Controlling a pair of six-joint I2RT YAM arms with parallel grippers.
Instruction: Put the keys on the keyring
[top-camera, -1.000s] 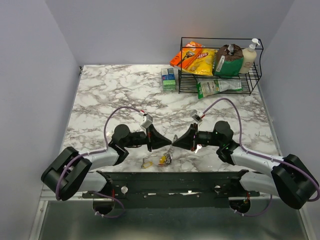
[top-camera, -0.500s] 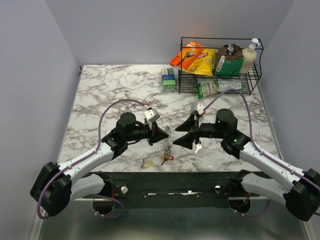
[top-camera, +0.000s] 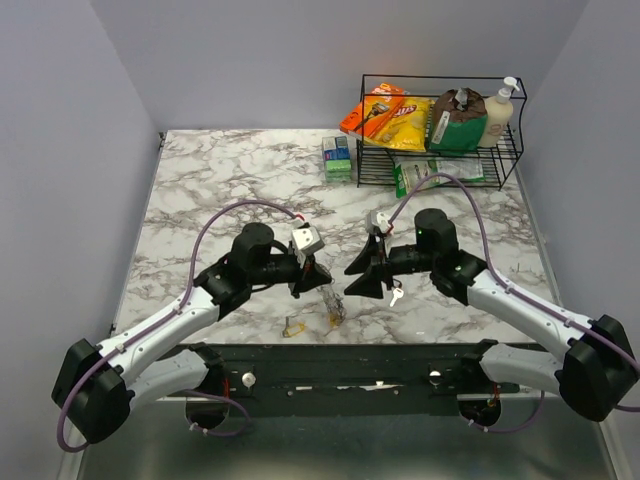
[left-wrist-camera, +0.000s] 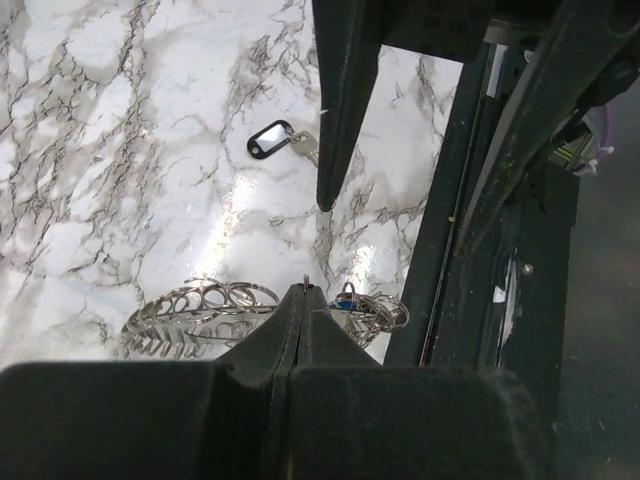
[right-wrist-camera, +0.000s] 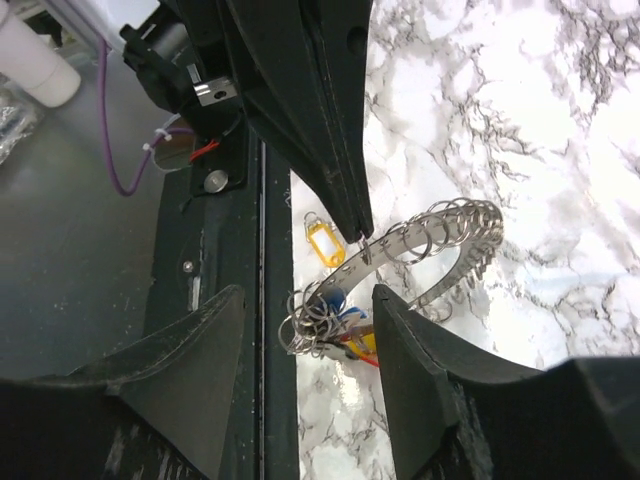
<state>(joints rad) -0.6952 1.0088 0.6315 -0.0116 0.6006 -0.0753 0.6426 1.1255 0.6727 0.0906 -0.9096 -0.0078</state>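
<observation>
Marble surface: left hand clamped on the keyring; right hand apart, empty. Step looks like keyring handover. Next: right hand takes keyring at the left hand.

Your top view looks down from above and behind both arm bases, taking in the whole marble table. Each wrist camera peers close past its own jaws; both share the keyring (seen from opposite sides).

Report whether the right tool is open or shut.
Open. In the right wrist view, the right tool has its fingers spread apart, gripping nothing; the keyring shows through the gap.
</observation>
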